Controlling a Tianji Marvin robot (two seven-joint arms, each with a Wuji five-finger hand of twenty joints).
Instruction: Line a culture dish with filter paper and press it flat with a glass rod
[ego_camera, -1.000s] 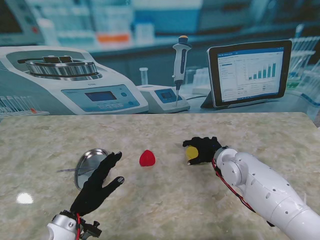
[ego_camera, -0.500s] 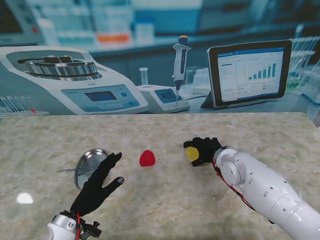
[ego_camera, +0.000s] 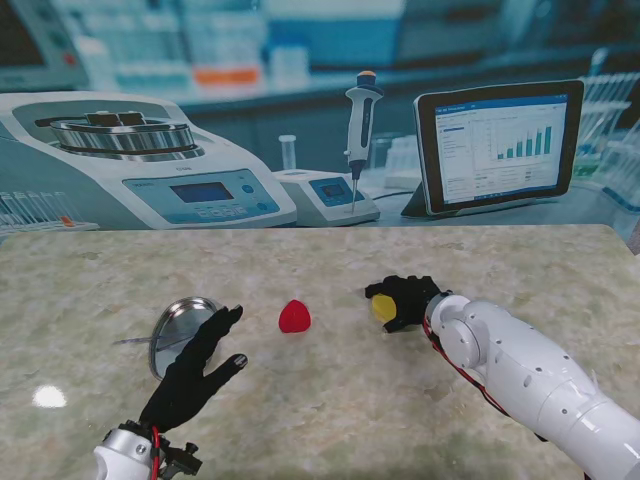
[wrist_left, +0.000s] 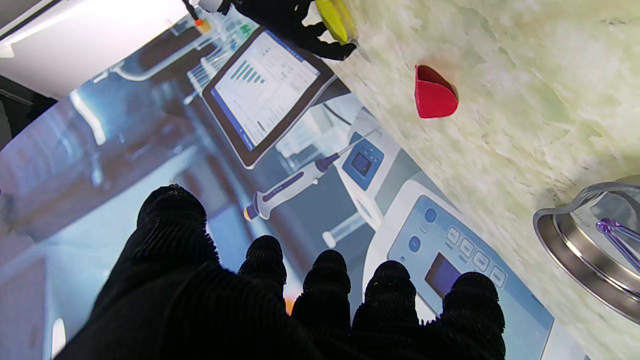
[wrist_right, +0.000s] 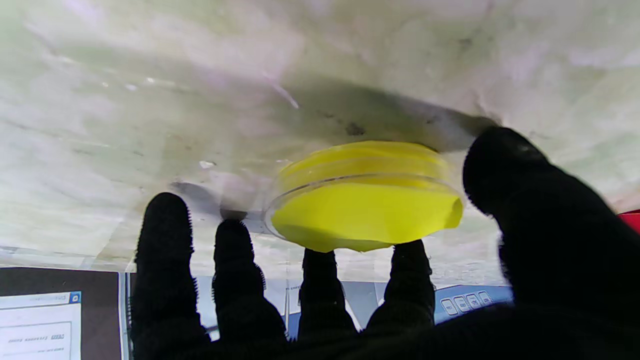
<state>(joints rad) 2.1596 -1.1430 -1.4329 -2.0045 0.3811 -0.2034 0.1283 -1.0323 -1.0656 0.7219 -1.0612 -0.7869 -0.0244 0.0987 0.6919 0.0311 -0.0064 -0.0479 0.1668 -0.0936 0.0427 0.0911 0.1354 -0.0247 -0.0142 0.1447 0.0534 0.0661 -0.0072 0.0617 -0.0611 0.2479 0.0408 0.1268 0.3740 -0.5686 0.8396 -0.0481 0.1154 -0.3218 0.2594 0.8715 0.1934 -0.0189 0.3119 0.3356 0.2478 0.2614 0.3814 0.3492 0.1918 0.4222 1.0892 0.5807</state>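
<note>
Your right hand (ego_camera: 405, 298) curls around the clear round dish holding yellow filter paper (wrist_right: 365, 210) (grip unclear); left hand (ego_camera: 195, 365) hovers spread, empty. Next: fetch the glass rod (wrist_left: 617, 235) at the left.

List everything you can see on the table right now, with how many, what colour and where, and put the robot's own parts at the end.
Culture dish: one, clear, right of centre, under the right hand's fingers.
Filter paper: one, yellow, on the culture dish, one edge past its rim.
Red cup-shaped piece: one, red, near the table's middle.
Metal dish: one, silver, on the left, beside the left hand.
Glass rod: one, clear with a purple tint, lying across the metal dish.
Table: one, pale marbled green.
Left hand: one, black glove, open, holding nothing.
Right hand: one, black glove, fingers around the culture dish.
</note>
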